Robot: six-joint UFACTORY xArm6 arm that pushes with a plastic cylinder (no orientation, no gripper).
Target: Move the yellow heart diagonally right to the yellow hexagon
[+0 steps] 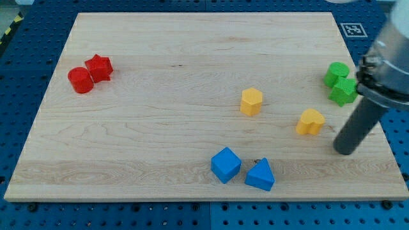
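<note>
The yellow heart lies on the wooden board at the view's right. The yellow hexagon sits up and to the left of it, with a gap between them. My tip rests on the board to the right of and a little below the heart, a short way off and not touching it. The dark rod rises from the tip toward the view's upper right.
Two green blocks sit close together at the right edge, beside the rod. A blue cube and a blue triangle lie near the bottom edge. A red cylinder and a red star touch at the left.
</note>
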